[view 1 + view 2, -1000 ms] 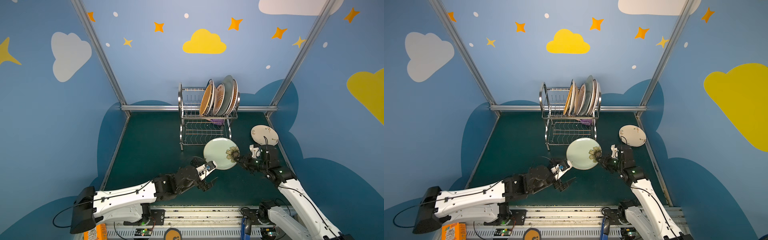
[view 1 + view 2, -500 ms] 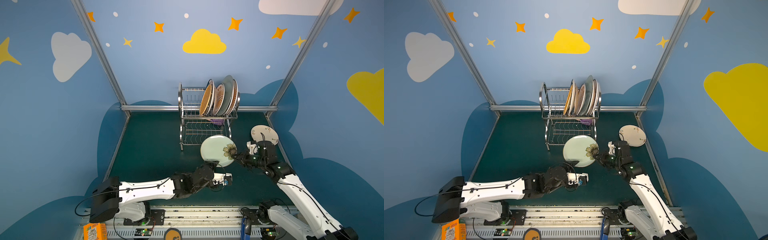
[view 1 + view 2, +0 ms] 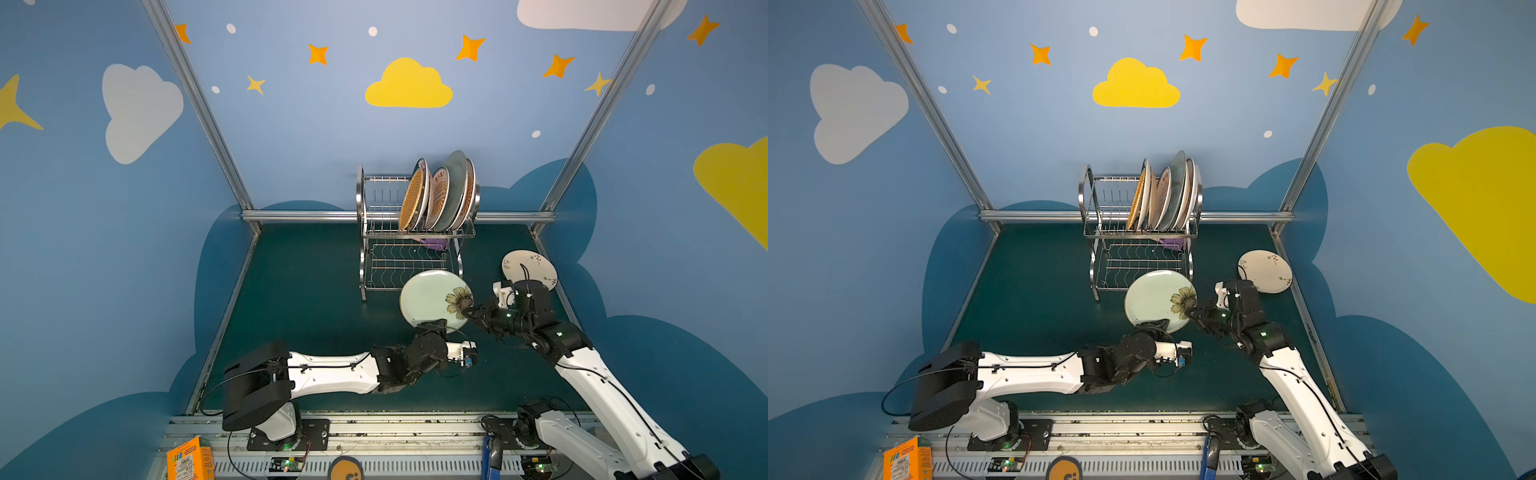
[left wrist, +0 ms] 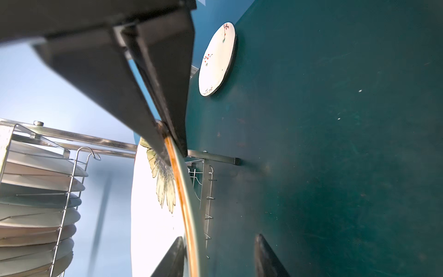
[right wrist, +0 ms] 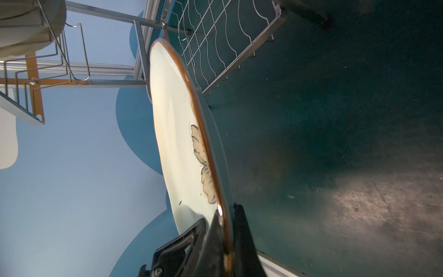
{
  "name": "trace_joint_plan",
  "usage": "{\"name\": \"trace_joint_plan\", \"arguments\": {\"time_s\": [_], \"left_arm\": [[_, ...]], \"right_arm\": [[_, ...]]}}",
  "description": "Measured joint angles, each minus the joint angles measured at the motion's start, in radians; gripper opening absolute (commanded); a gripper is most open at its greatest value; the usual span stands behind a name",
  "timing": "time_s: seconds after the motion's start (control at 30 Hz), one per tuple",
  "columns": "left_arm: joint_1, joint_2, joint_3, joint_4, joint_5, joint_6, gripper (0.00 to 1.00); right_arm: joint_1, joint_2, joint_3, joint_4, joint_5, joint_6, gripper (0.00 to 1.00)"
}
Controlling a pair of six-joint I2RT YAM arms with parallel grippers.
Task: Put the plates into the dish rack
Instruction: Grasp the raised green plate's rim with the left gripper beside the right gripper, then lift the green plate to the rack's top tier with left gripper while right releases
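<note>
A pale green plate (image 3: pixel 428 297) (image 3: pixel 1152 297) with a painted flower hangs tilted above the mat, just in front of the dish rack (image 3: pixel 365 232) (image 3: pixel 1089 232). My right gripper (image 3: pixel 467 309) (image 5: pixel 226 239) is shut on its right rim beside the flower. At the plate's near rim my left gripper (image 3: pixel 434 326) (image 4: pixel 219 237) stands open astride the edge. One of its fingers (image 4: pixel 176 256) lies against the plate's face and the other stands well apart behind it. Several plates (image 3: pixel 440 195) stand upright in the rack's upper tier. A cream floral plate (image 3: pixel 530 268) (image 4: pixel 217 60) lies flat at the right.
The rack's wavy lower tier (image 3: pixel 399 266) holds no plates, and a small purple thing (image 3: pixel 434 243) sits under the upper tier. A metal bar (image 3: pixel 303 216) runs along the back edge of the mat. An orange box (image 3: pixel 189 459) stands at the front left by the rail.
My left arm swung from the plate's left side to its near rim, and its jaws have narrowed. My right gripper carried the plate slightly left and toward the rack.
</note>
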Motion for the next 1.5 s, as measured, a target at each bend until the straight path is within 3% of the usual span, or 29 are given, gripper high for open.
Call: {"name": "trace_joint_plan", "arguments": {"time_s": [0.4, 0.67, 0.83, 0.9, 1.0, 1.2, 1.5], "left_arm": [[-0.012, 0.087, 0.055, 0.128, -0.107, 0.084, 0.06], [-0.034, 0.081, 0.069, 0.108, -0.133, 0.082, 0.04], [-0.054, 0.046, 0.068, 0.044, -0.125, 0.045, 0.04], [-0.058, 0.027, 0.069, 0.011, -0.114, 0.026, 0.04], [-0.064, -0.007, 0.069, -0.049, -0.096, -0.011, 0.04], [-0.086, -0.101, 0.054, -0.163, -0.038, -0.087, 0.04], [-0.125, -0.28, -0.013, -0.318, 0.063, -0.237, 0.04]], "right_arm": [[0.009, 0.007, 0.024, -0.027, 0.036, 0.025, 0.0], [0.019, 0.005, 0.036, -0.038, 0.048, 0.024, 0.0], [0.03, -0.008, 0.053, -0.066, 0.025, 0.01, 0.41], [0.034, -0.019, 0.074, -0.074, 0.016, -0.003, 0.62], [0.031, -0.024, 0.115, -0.082, 0.014, -0.033, 0.78], [0.009, -0.003, 0.193, -0.079, 0.034, -0.086, 0.92], [-0.026, 0.017, 0.246, -0.063, 0.088, -0.182, 0.92]]}}
